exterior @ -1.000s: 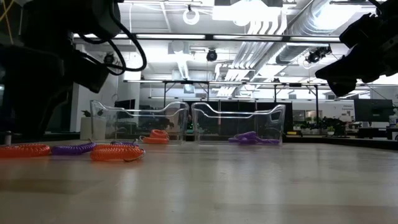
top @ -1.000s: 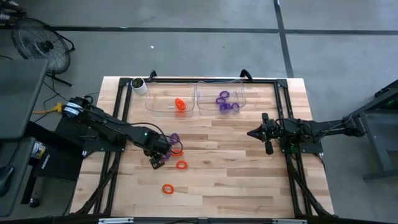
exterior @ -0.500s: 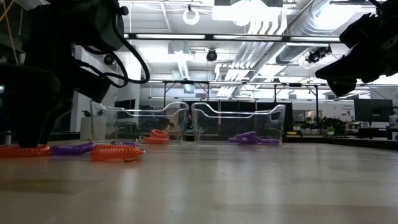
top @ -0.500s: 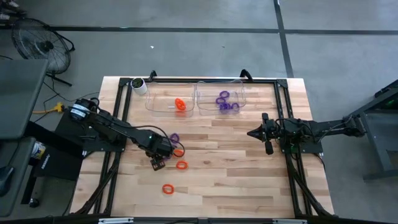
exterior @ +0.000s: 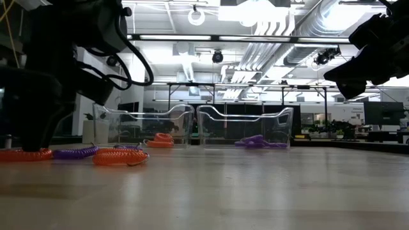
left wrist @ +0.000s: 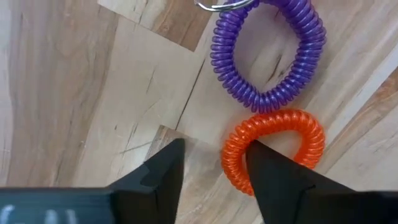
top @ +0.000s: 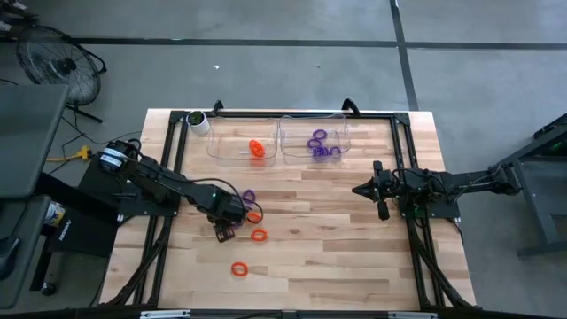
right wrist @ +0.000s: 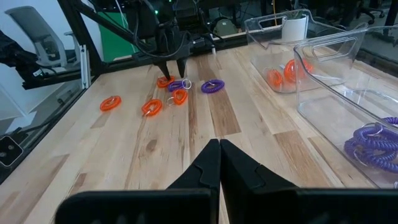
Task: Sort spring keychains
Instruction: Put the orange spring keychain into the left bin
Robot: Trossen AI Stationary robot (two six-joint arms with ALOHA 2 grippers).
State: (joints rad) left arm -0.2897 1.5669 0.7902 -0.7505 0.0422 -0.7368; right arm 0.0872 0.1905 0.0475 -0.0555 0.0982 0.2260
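Note:
My left gripper (left wrist: pixel 211 148) is open and points down at the table, left of centre (top: pixel 236 215). Its fingers stand on either side of the near arc of an orange spring keychain (left wrist: pixel 277 152), which lies flat beside a purple one (left wrist: pixel 267 56). Two more orange coils (top: pixel 259 235) (top: pixel 239 268) lie nearer the near edge. At the far edge, one clear bin (top: pixel 244 140) holds orange coils and another (top: pixel 314 140) holds purple ones. My right gripper (right wrist: pixel 219 148) is shut and hovers over the table's right part (top: pixel 368 189). My left gripper comes at the orange keychain from above, one finger (left wrist: pixel 264 168) over the inside of the ring and one (left wrist: pixel 165 165) outside its arc (left wrist: pixel 233 158). I cannot tell whether either finger touches the coil, which lies flat on the table.
A white cup (top: pixel 197 121) stands at the far left corner beside the bins. A black frame (top: pixel 173 168) runs along the table's left, far and right sides. Bare wood lies between the two arms (top: pixel 310 230).
My left gripper has come down toward the table over the orange keychain and then kept still. The coils have not moved.

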